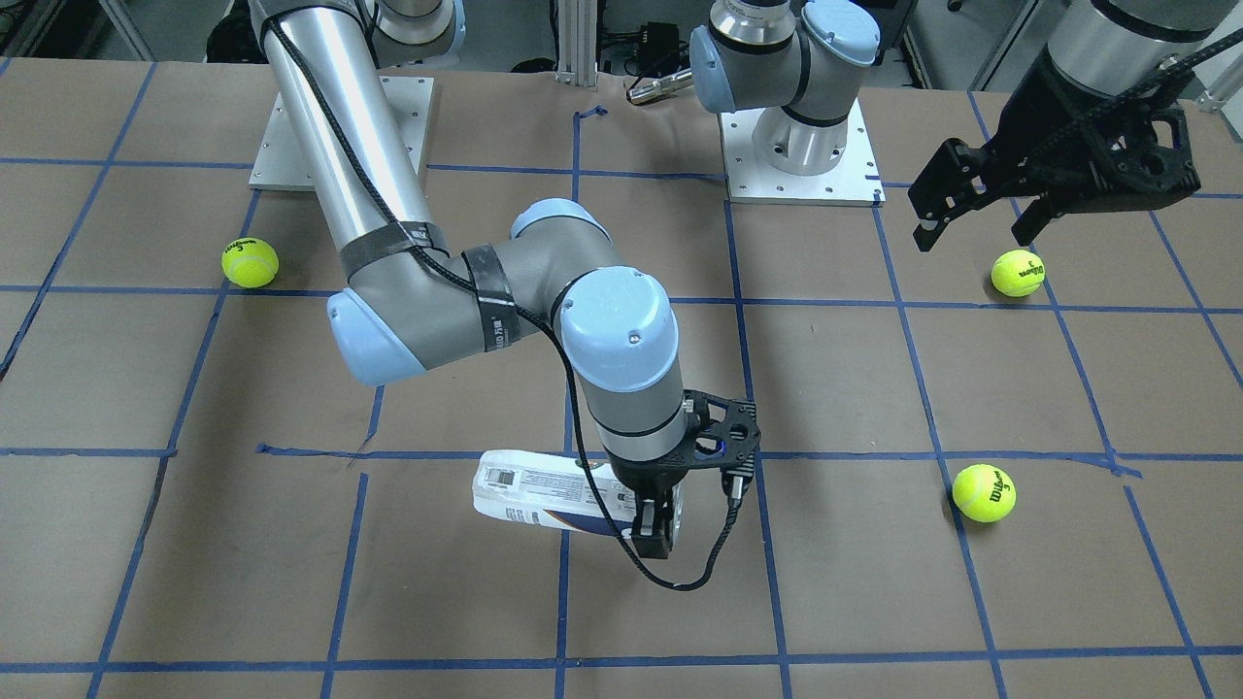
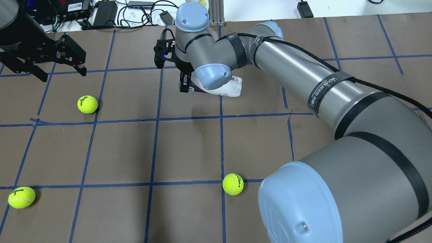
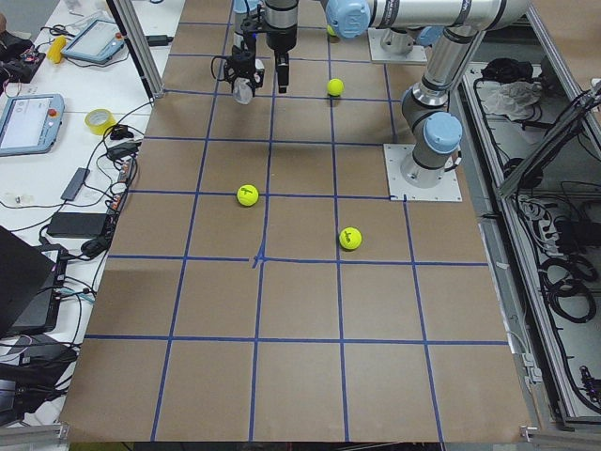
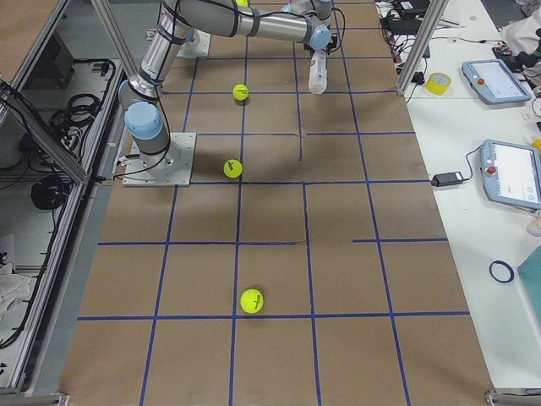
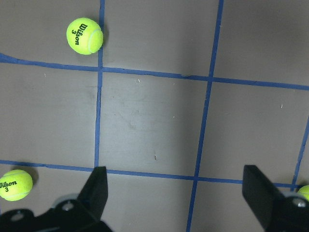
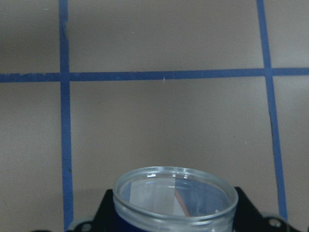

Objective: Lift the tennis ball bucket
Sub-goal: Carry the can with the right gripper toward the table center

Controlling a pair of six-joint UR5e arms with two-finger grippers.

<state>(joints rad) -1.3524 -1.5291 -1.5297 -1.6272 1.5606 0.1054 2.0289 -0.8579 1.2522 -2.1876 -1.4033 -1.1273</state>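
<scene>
A: Where is the tennis ball bucket (image 1: 544, 500)?
B: Lying level between the jaws of the right gripper (image 1: 653, 526). The jaws are closed onto it near one end, and most of its length sticks out to one side of them. In the right wrist view its clear round end sits directly between the fingers. It appears lifted off the table (image 1: 874, 602); in the overhead view its shadow falls apart from it.
A: And the left gripper (image 1: 976, 235)?
B: Jaws spread wide with nothing between them, hanging above the table well apart from the bucket.
A: Loose items?
B: Four tennis balls. One ball (image 1: 1018, 273) lies just below the left jaws. A second ball (image 1: 984, 492) lies farther out from them. A third ball (image 1: 250, 263) is well apart from both sets of jaws, beyond the right arm's elbow.
</scene>
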